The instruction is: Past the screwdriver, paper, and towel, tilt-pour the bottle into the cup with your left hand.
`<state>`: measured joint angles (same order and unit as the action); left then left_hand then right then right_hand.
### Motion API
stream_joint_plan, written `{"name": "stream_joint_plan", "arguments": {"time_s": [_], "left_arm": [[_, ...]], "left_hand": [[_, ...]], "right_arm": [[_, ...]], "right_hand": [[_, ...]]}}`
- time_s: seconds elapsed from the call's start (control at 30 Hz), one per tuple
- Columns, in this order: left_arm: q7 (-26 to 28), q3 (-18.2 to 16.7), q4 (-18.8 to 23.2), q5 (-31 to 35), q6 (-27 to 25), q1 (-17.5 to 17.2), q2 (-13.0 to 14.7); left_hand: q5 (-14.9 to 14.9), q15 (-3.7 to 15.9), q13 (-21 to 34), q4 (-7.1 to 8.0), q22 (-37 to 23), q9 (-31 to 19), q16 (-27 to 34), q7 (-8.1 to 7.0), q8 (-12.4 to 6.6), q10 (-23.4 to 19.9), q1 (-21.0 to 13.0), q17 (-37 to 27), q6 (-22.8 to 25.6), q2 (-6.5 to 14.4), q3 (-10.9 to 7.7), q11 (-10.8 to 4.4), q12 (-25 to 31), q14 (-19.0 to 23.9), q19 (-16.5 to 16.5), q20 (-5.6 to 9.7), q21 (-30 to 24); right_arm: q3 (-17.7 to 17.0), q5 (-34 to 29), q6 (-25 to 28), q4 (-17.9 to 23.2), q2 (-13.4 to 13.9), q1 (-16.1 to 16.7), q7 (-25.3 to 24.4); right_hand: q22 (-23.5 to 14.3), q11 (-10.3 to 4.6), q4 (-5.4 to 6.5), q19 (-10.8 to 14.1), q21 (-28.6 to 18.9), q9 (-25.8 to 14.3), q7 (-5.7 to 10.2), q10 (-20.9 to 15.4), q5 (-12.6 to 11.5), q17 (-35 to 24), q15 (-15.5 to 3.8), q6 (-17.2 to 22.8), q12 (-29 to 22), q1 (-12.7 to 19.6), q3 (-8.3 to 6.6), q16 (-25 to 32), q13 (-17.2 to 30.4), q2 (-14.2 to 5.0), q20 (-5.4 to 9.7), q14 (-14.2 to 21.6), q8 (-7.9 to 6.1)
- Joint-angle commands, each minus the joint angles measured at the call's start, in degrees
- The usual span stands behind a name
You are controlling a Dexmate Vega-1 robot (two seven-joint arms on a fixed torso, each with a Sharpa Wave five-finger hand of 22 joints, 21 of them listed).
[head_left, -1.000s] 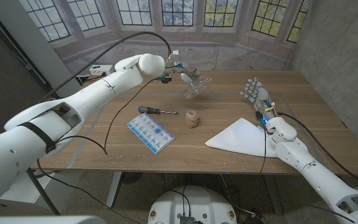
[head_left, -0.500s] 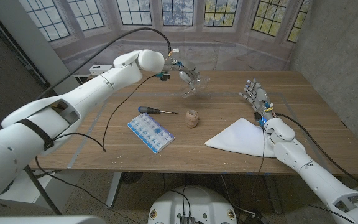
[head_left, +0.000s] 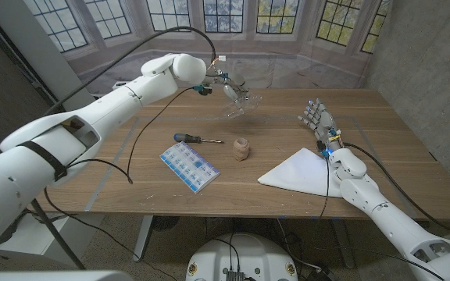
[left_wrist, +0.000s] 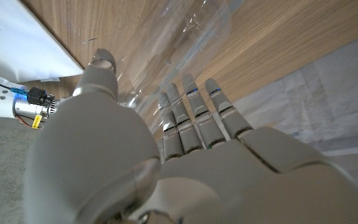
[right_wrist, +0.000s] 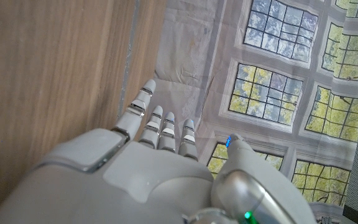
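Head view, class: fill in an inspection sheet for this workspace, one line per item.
Surface: wooden table, brown planks.
Job's things: clear bottle tilted in the air, held by the left hand; small tan cup upright mid-table.
Clutter: screwdriver, blue handle; printed paper; white towel.
Hands: left grips the bottle; right hand holds nothing, fingers apart, by the towel.
Cables: black cable from the left arm across the table.
Surroundings: backdrop of windows; grey wall on the right.
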<state>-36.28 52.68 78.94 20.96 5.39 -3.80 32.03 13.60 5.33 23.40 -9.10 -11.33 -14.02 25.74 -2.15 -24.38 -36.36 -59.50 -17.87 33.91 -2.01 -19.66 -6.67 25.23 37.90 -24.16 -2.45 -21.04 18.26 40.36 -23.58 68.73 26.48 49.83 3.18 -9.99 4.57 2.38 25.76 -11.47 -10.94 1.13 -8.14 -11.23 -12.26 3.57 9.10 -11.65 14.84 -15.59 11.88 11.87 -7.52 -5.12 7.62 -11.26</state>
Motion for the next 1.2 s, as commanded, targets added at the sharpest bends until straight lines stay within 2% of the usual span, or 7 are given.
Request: {"name": "stream_joint_plan", "arguments": {"time_s": [0.03,0.3,0.33,1.0,1.2], "left_arm": [[-3.8,1.2,-1.1,2.0,1.7,2.6,-0.5],[-5.8,1.9,-1.3,3.0,2.3,3.8,-0.8],[-6.2,2.1,-1.3,3.3,2.3,4.0,-0.8],[-9.9,3.3,-1.1,6.4,3.0,5.9,-0.9],[-11.5,3.8,-2.2,6.9,3.0,6.9,-1.3]], "left_hand": [[0.5,2.19,0.7,0.09,-0.1,-0.1,0.1,2.0,-2.15,-3.3,-2.3,-1.8,10.2,5.7,-0.37,-2.73,0.5,3.2,-0.3,0.51,-0.4],[0.6,2.4,1.3,0.13,-0.1,-0.1,0.4,1.83,-2.49,-3.9,-2.3,-2.3,10.9,5.7,-0.34,-3.0,0.8,3.6,-0.3,0.63,-0.5],[0.7,2.45,1.5,0.14,-0.1,-0.2,0.4,1.86,-2.68,-3.9,-2.3,-2.4,11.1,5.7,-0.33,-0.71,0.9,3.7,-0.3,0.62,-0.5],[1.1,2.7,2.5,0.14,-0.1,-0.7,0.7,1.75,-3.59,-4.9,-2.5,-2.7,12.3,6.1,-0.65,-0.92,1.4,5.0,-0.4,0.81,-0.7],[1.2,2.85,2.8,0.17,-0.1,-0.7,0.7,1.67,-3.74,-5.2,-2.5,-2.9,12.5,6.1,-0.69,-0.89,1.6,5.1,-0.4,0.82,-0.7]], "right_arm": [[0.2,0.5,-1.5,-2.7,-1.7,-1.0,1.1],[0.1,0.7,-2.2,-3.7,-2.2,-1.4,1.6],[0.1,0.7,-2.3,-3.8,-2.3,-1.4,1.7],[0.0,1.9,-4.5,-7.5,-4.6,-2.3,3.6],[0.0,2.0,-5.0,-8.1,-5.0,-2.3,3.7]], "right_hand": [[-0.1,-0.47,-0.14,0.4,0.0,0.0,-0.27,-0.3,0.0,-0.2,0.03,0.2,-0.1,-0.6,-0.4,0.3,0.1,0.11,-0.06,0.5,0.03],[-0.1,-0.34,-0.16,0.5,0.0,0.0,-0.27,-0.3,0.0,-0.2,-0.03,0.3,-0.2,-0.6,-0.45,0.3,0.1,0.14,-0.07,0.5,-0.01],[-0.1,-0.42,-0.17,0.5,0.0,0.0,-0.25,-0.3,0.0,-0.2,-0.03,0.3,-0.1,-0.7,-0.46,0.3,0.1,0.14,-0.09,0.5,0.0],[-0.1,-0.34,-0.22,0.5,0.0,0.0,-0.26,-0.3,0.0,-0.2,0.02,0.3,-0.1,-0.8,-0.61,0.3,0.1,0.17,-0.09,0.6,-0.02],[-0.1,-0.51,-0.24,0.5,0.0,0.0,-0.31,-0.2,0.0,-0.2,0.04,0.2,-0.1,-0.8,-0.66,0.3,0.1,0.18,-0.1,0.5,0.01]]}}
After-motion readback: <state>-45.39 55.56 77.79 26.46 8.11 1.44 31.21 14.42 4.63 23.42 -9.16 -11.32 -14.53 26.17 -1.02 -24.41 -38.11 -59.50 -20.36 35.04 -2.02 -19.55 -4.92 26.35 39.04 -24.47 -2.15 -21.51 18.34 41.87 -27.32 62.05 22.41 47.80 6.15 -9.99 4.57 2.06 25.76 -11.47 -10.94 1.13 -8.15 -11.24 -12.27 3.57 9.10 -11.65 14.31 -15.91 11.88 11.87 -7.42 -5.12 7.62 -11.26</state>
